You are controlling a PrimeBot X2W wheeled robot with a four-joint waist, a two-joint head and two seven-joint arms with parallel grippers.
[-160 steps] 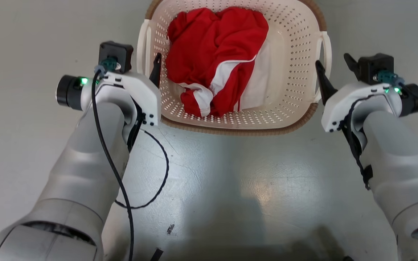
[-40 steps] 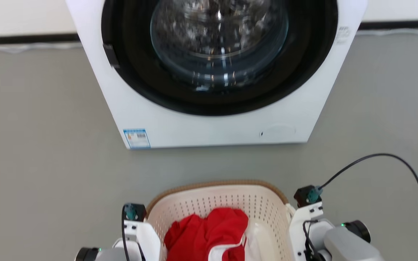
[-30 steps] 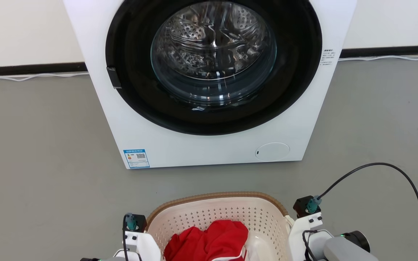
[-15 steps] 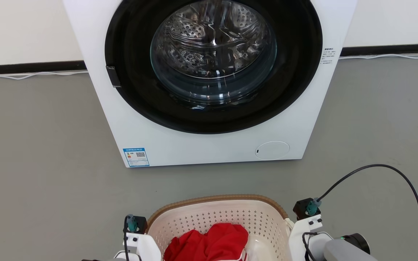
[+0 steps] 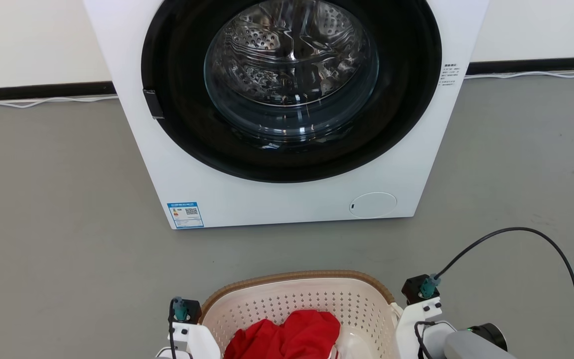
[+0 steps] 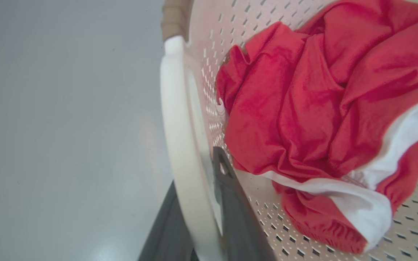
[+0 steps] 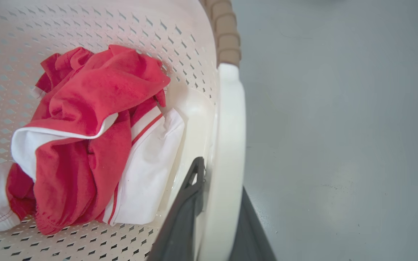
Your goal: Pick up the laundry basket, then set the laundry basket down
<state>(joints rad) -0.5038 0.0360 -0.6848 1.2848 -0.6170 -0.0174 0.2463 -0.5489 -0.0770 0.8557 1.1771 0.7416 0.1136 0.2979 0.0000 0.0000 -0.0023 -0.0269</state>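
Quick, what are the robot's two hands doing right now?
Left gripper: shut on the laundry basket, by its white side handle.
Right gripper: shut on the laundry basket, by its other handle.

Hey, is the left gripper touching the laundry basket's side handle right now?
Touching. In the left wrist view, the left gripper has the white loop handle of the laundry basket pinched between its two dark jaws, with no gap visible.

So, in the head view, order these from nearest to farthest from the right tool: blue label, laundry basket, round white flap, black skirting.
1. laundry basket, its handle in the right tool.
2. round white flap, on the washer, lower right.
3. blue label, its lower left.
4. black skirting, along the far wall.
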